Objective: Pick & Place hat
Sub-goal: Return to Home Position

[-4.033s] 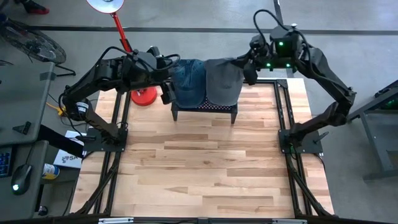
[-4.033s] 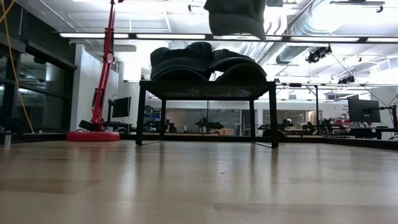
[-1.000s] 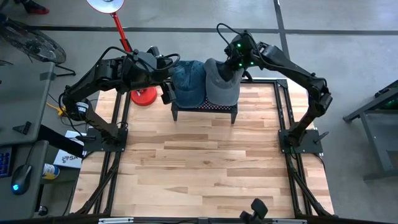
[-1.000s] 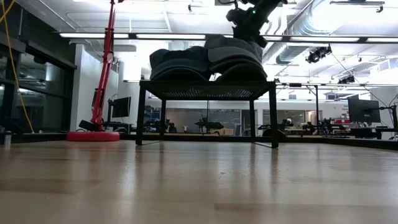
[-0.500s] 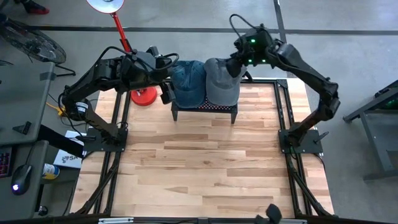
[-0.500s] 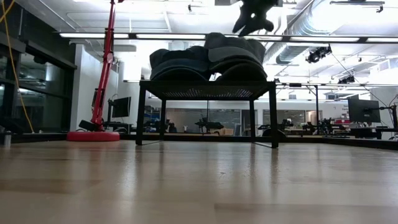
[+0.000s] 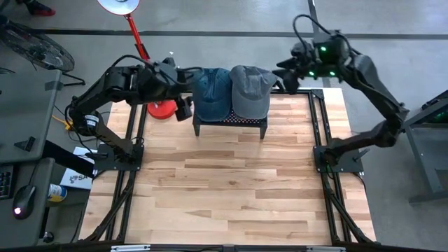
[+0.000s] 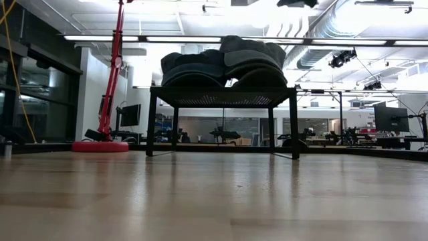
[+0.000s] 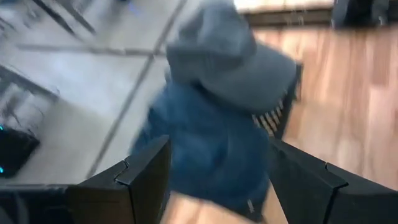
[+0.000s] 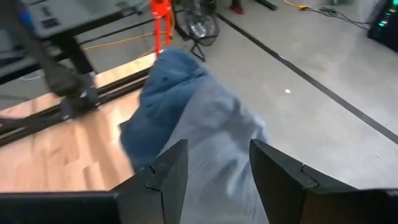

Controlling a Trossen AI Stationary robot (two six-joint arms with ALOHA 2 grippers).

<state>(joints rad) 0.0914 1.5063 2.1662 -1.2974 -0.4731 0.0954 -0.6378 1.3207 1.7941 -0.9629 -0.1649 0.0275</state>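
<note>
While both arms hang near the small black shelf (image 7: 231, 123) at the tabletop's (image 7: 231, 189) far edge, two soft, slumped stacks rest side by side and touching on its mesh top: denim-blue caps (image 7: 212, 94) on the left arm's side, gray caps (image 7: 250, 92) on the right arm's. The left gripper (image 7: 183, 106) hovers just beside the blue stack and the right gripper (image 7: 283, 72) near the gray one, each with fingers spread and empty. Pale wood planks form the tabletop, a red lamp base (image 7: 162, 109) stands by the shelf, and a strip-lit office lies beyond.
</note>
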